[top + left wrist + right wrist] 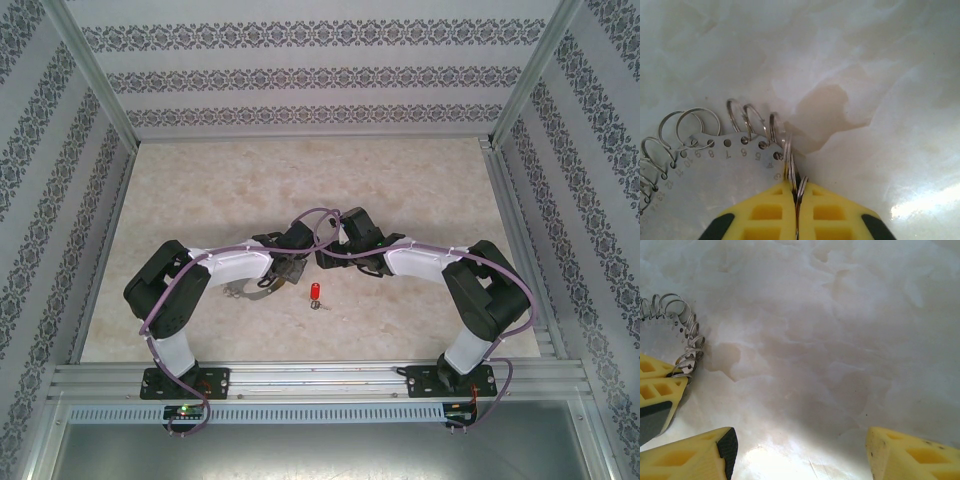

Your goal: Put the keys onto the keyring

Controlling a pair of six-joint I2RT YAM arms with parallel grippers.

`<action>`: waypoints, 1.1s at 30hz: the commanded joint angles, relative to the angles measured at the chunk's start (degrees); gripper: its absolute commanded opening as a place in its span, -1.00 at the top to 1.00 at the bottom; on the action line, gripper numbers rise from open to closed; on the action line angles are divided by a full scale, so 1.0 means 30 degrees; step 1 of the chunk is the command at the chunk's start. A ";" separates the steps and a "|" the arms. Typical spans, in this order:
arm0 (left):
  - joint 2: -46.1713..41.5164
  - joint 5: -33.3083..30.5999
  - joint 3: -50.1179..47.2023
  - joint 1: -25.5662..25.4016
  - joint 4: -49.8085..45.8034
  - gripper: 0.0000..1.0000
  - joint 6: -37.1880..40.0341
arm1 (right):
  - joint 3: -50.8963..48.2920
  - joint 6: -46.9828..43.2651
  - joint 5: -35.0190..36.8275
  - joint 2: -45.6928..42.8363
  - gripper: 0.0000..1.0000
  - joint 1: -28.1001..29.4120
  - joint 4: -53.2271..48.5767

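Note:
The keyring (pixel 720 145) is a flat grey curved plate with numbered holes, most carrying a small silvery wire ring. It lies on the table by my left arm (pixel 245 290). My left gripper (pixel 796 187) is shut on one or two of those small rings at the plate's end, yellow fingers pressed together. In the top view the left gripper (pixel 288 268) sits over the loop's right end. The key (pixel 316 293), red-headed with a short silver tip, lies on the table just right of it. My right gripper (pixel 800 450) stands open over bare table, with the keyring (pixel 682 330) to its left.
The marble-patterned tabletop (pixel 300 180) is walled by patterned panels on three sides. An aluminium rail (pixel 320 378) runs along the near edge by the arm bases. The left gripper's yellow fingers (pixel 657 385) show at the left edge of the right wrist view.

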 commanded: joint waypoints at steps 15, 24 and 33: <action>-0.5833 -0.1026 -0.1258 -0.0120 0.2308 1.00 0.5090 | -0.0480 0.0870 -0.2335 -0.1965 -0.36 -0.1421 0.1727; -0.8728 0.5733 -0.2592 0.1495 0.5639 1.00 0.5929 | -0.1653 0.2231 -0.7499 -0.2635 -0.33 -0.3210 0.6529; -0.9045 1.1009 -0.4001 0.2282 0.8233 1.00 0.5567 | -0.2376 0.2643 -1.0825 -0.3348 -0.29 -0.3448 0.9451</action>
